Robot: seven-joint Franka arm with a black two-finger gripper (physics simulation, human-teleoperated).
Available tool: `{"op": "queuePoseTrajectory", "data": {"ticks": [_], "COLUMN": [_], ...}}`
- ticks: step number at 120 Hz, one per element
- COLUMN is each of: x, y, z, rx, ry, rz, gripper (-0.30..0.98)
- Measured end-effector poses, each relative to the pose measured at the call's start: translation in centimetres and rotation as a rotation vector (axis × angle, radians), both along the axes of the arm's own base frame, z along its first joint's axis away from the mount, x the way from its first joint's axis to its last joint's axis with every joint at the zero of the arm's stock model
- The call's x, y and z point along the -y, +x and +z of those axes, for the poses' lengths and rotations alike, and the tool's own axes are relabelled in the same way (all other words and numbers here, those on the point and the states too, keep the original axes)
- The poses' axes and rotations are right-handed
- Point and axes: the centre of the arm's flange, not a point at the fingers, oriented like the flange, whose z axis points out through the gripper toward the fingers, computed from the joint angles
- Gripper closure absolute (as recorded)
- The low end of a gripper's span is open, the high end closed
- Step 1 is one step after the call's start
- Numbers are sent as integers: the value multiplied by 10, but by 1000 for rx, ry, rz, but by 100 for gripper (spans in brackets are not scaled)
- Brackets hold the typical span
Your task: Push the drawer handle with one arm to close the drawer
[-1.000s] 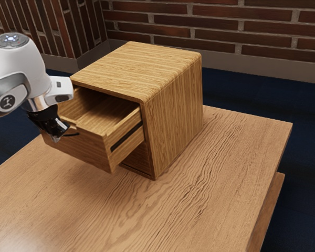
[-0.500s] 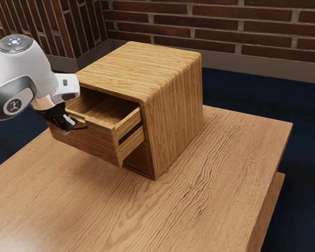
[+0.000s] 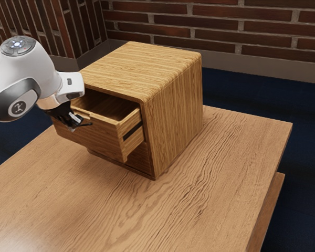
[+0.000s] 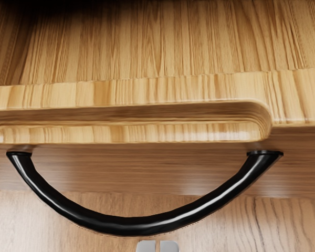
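Observation:
My black gripper (image 3: 73,124) is at the front of the upper drawer (image 3: 101,138), beside its handle (image 3: 84,124). The drawer stands partly out of the wooden cabinet (image 3: 174,113). In the wrist view the black curved handle (image 4: 128,226) bows outward from the drawer front (image 4: 147,170). Just beyond the middle of its curve are the two grey tips of my gripper (image 4: 157,246), close together with a thin gap and nothing held. Whether they touch the handle cannot be told.
The cabinet stands on a wooden table (image 3: 199,210), whose surface extends in front of it and toward the exterior view's right. Behind the table is a brick wall (image 3: 226,26), with dark blue floor (image 3: 241,94) between.
The upper drawer has slid partway into the cabinet. My gripper has moved along with it toward the exterior view's right, staying at the drawer front.

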Motion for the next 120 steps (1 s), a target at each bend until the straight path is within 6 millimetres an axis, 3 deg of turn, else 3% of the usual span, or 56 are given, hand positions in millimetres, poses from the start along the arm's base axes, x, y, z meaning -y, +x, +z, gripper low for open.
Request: {"op": "queuePoseTrajectory", "data": {"ticks": [120], "x": [0], "y": [45], "z": [-18], "rx": [40], "ry": [55], "rz": [-54], "gripper": [78]}}
